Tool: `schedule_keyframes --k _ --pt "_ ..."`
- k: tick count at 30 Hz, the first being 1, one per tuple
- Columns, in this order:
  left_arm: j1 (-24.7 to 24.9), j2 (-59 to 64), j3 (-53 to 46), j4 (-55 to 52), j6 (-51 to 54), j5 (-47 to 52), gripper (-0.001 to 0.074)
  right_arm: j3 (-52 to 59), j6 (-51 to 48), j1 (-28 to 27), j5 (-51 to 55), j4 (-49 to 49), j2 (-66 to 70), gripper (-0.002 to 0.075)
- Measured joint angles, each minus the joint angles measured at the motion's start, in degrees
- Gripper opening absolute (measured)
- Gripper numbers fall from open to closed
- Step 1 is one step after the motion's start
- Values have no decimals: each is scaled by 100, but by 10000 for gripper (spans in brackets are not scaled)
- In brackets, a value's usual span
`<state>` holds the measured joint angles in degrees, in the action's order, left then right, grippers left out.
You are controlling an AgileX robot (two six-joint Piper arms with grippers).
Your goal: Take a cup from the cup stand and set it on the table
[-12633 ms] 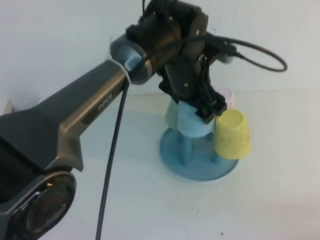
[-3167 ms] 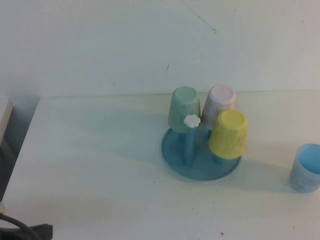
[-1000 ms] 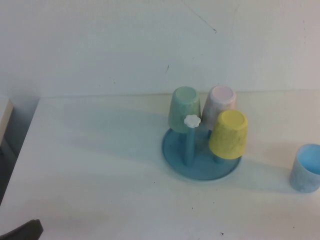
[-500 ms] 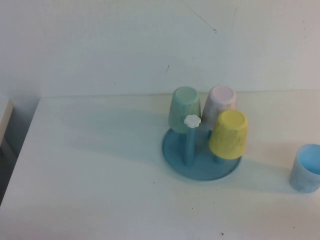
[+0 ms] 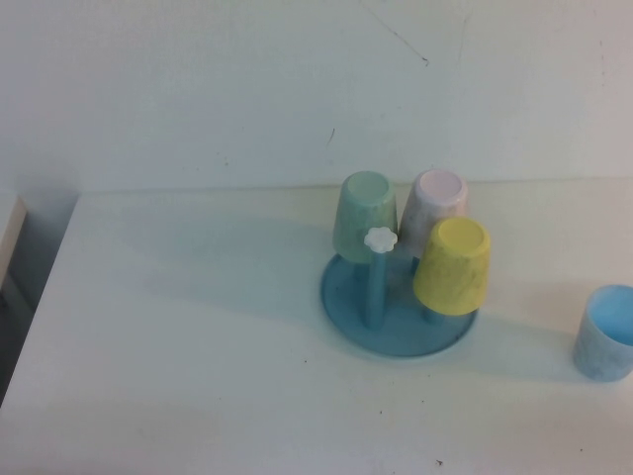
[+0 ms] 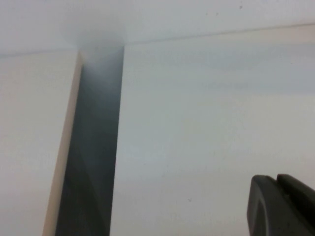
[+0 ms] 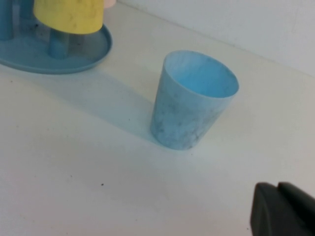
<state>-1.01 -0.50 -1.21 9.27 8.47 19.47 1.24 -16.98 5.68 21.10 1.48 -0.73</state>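
The small light blue tapered plastic cup [image 7: 193, 100] is standing upright, mouth up, on the large plain white worktop [image 5: 198, 346], well apart from the round blue plastic cup stand [image 5: 396, 315] and off to the robot's right of it. The right tool [image 7: 284, 209] is showing only as a dark corner of its body in its own wrist view, with the cup sitting ahead of it and apart, nothing touching; its fingers are clenched. It is holding nothing that can be seen. The left tool [image 6: 281, 205] is likewise peeking in as a dark edge over bare worktop near the table's left side, far from the cup, and its fingers are clenched on nothing. Neither arm is appearing in the high view. So the right arm is clearly the nearer one, and the cup's long axis is running vertical. On the stand, a pale green cup [image 5: 365, 215], a pale pink cup [image 5: 437, 197] and a yellow cup [image 5: 454, 265] are sitting upside down on their pegs, beside a peg topped by a white flower-shaped knob [image 5: 380, 238]. Nothing is lying between the right tool and the cup, and by the look of it the task is already looking done.
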Motion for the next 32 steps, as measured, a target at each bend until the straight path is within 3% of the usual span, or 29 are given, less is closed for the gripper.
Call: schedule_keyframes --k 10,32 --pt "76 0 0 -297 -1320 0 -1 0 0 0 0 11 0 -1" --pt "76 0 0 -447 -1368 -10 -1 0 0 0 0 11 0 -1"
